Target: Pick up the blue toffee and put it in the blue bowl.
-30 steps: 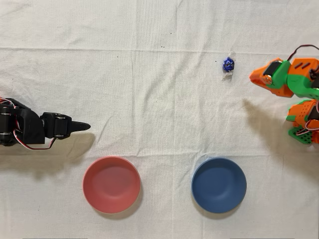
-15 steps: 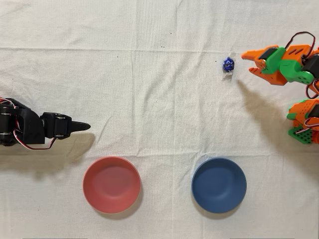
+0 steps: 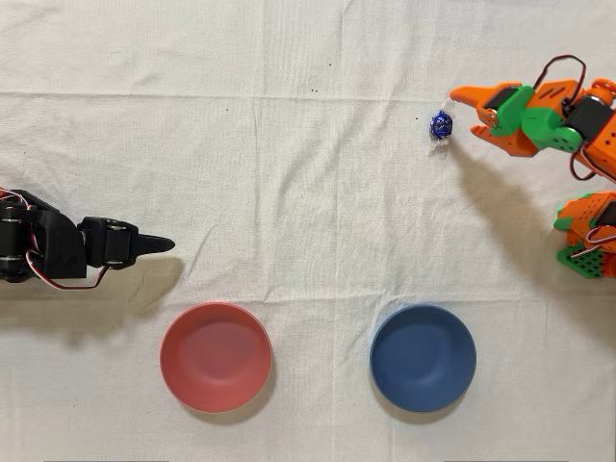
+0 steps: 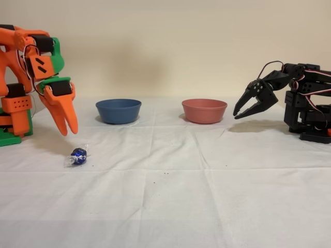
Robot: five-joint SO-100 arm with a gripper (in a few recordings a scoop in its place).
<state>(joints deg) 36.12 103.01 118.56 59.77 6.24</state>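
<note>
The orange arm's gripper (image 4: 66, 124) is hanging above the blue toffee (image 4: 78, 155), tips pointing down, not touching it. The fingers (image 4: 71, 118) are about half open, a clear gap showing; overhead the tips are appearing clearly parted, so they are grasping nothing. The blue toffee (image 3: 440, 124) is lying on the cloth-covered surface (image 3: 289, 173), far right in the overhead view, just left of the gripper (image 3: 466, 108). The blue bowl (image 3: 423, 358) is sitting well apart, near edge, right of the pink-red bowl (image 3: 215, 356). The black arm (image 3: 67, 248) is idling at left.

Step in hand, judging from this: reaching and lining up for the grasp. Doing it well likely means parting the fingers wider first, centring over the foil ball rather than the clear twisted ends, then lowering straight until the tips are flanking it near the cloth. Risks: nudging the candy so it rolls, or pinching cloth.
</note>
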